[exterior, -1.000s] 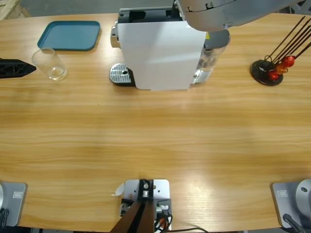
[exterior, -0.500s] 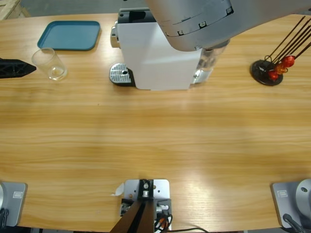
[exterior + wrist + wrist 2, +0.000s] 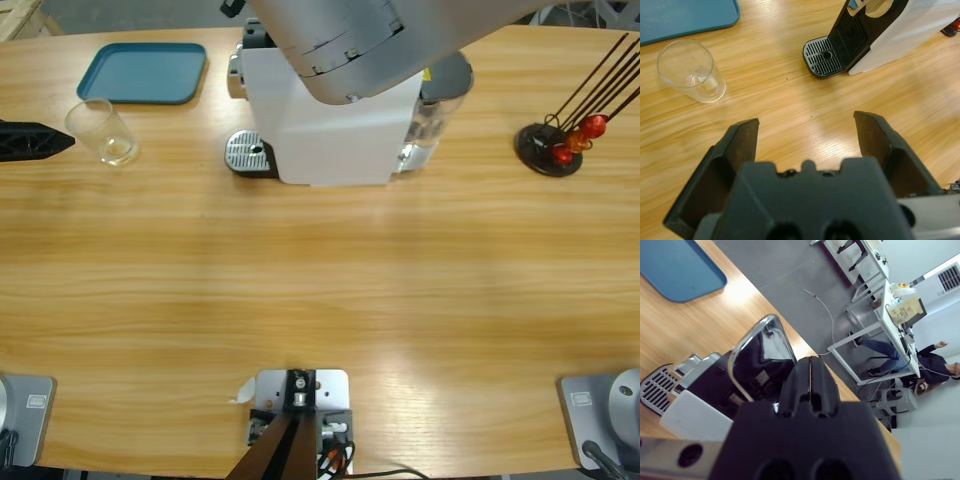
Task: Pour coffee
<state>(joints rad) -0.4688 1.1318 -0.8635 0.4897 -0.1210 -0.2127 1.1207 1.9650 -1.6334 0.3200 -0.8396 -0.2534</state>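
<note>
1. The left gripper (image 3: 807, 135) has its two black jaws wide apart and holds nothing. It hangs low over the bare wooden table (image 3: 320, 290).
2. The glass (image 3: 690, 71) stands upright ahead of this gripper and off to the side of its left jaw, well apart from it. It is clear and looks empty; I see no coffee in it, and no coffee anywhere in these views.
3. The coffee machine (image 3: 875, 30), white with a black front, stands ahead on the other side, beyond the right jaw. Its drip grate (image 3: 824, 56) is bare, so no cup is under the spout.
4. The right gripper (image 3: 811, 385) has its jaws pressed together with nothing between them. It is above the top of the machine, close to the shiny raised lever (image 3: 757, 360).
5. I judge the glass as light, stiff, smooth and fragile. It may slip or tip over. The best hold is across the middle of its wall, with jaws on both sides and gentle force.
6. A blue tray (image 3: 143, 72) lies beyond the glass.
</note>
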